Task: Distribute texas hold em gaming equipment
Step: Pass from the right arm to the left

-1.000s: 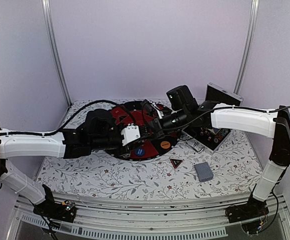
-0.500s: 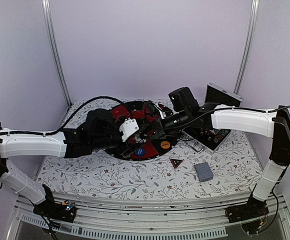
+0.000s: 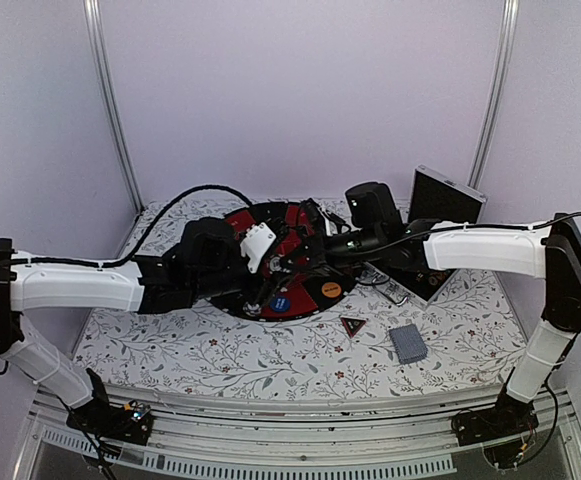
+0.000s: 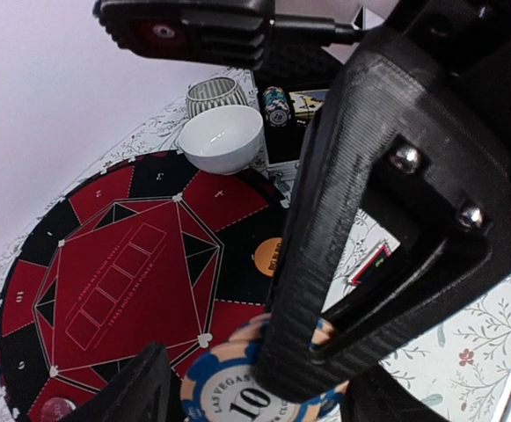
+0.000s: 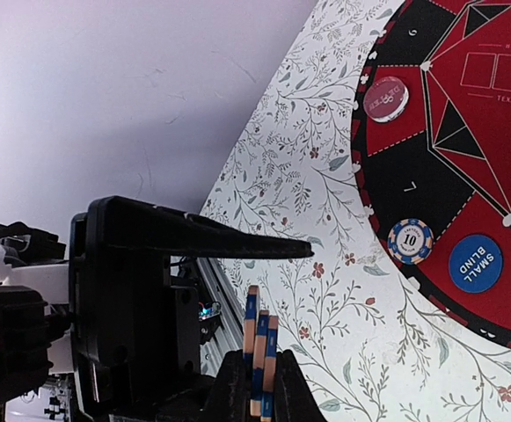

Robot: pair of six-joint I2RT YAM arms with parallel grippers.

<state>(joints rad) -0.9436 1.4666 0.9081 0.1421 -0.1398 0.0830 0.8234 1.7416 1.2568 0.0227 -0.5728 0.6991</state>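
The table (image 3: 170, 345) wears a cloth with little flowers and fills the lower half of the top view. The left arm (image 3: 70, 287) comes in from the left side. The right arm (image 3: 480, 245) comes in from the right side. They meet in the middle, over the round red and black mat (image 4: 132, 272).

A black case (image 3: 445, 195) stands open at the right, behind the right arm. A white bowl (image 4: 222, 141) sits at the far edge of the mat, near the top of the left wrist view. A pile of chips (image 4: 275, 104) stands just to the right of the bowl.

A pack of cards (image 3: 407, 343) lies on the cloth at the lower right of the top view. The triangle marker (image 3: 353, 325) lies just to its left.

An orange disc (image 3: 331, 290) lies on the mat. A blue disc (image 5: 476, 263) and a red disc (image 5: 385, 98) lie on it too. One loose chip (image 5: 411, 240) lies flat just left of the blue disc.

The right gripper (image 5: 261, 384) pinches a few held chips (image 5: 259, 338) by their flat sides. They stand on edge at the bottom of the right wrist view.

The left gripper (image 4: 259, 382) has its fingers spread wide. At the bottom of the left wrist view, one finger is on each side of the held chips. I cannot tell if they touch.
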